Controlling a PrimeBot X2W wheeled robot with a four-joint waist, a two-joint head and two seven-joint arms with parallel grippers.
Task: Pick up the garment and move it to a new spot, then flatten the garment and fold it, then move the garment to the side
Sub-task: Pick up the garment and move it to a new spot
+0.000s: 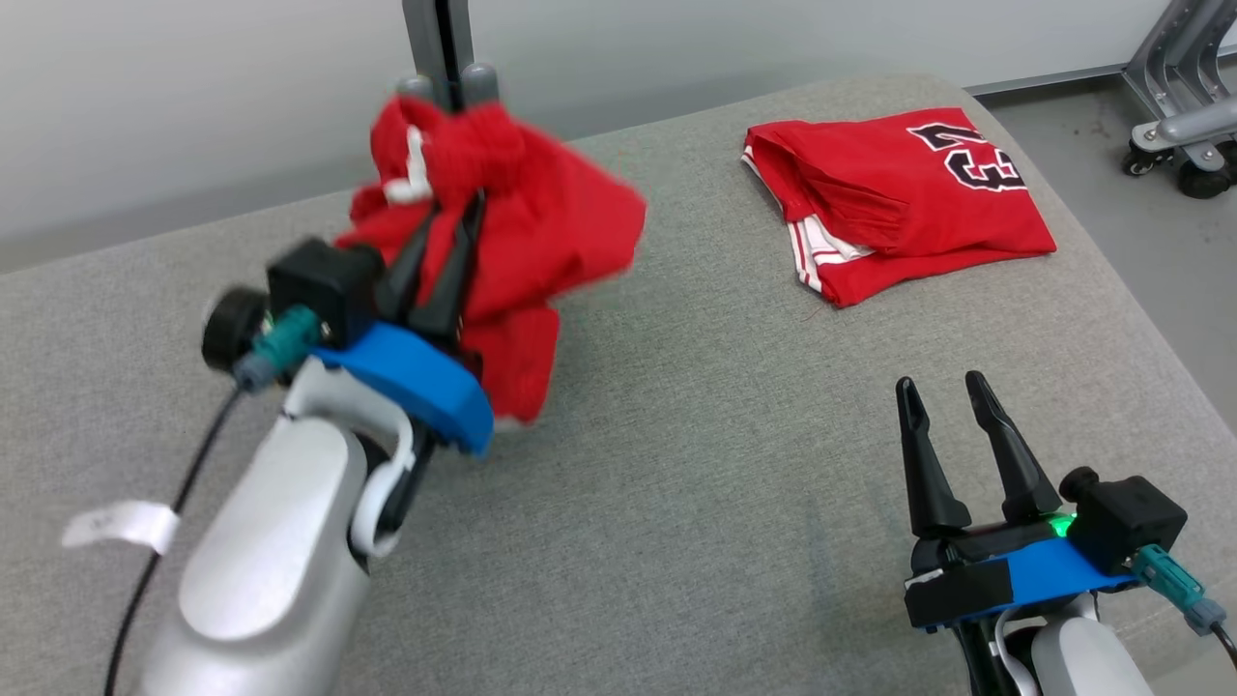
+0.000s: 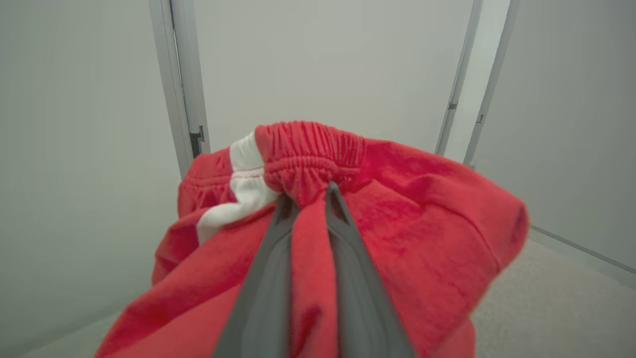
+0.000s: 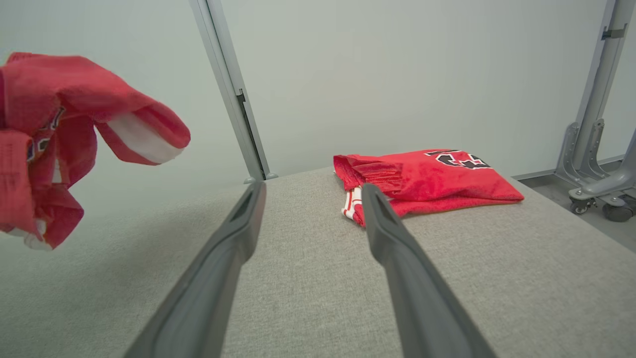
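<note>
A bunched red garment (image 1: 522, 222) with a white stripe hangs in the air over the left part of the grey cushioned surface (image 1: 696, 464). My left gripper (image 1: 446, 227) is shut on it; the left wrist view shows red cloth (image 2: 397, 223) pinched between the fingers just below the elastic waistband. In the right wrist view the lifted garment (image 3: 54, 129) hangs at the far left. My right gripper (image 1: 942, 391) stands open and empty near the front right, and in its own wrist view the right gripper (image 3: 313, 191) has spread fingers.
A folded red jersey (image 1: 899, 198) with dark numerals lies at the back right of the surface, also in the right wrist view as the jersey (image 3: 427, 181). A metal post (image 1: 440, 43) rises behind. A wheeled metal frame (image 1: 1179, 106) stands on the floor at the right.
</note>
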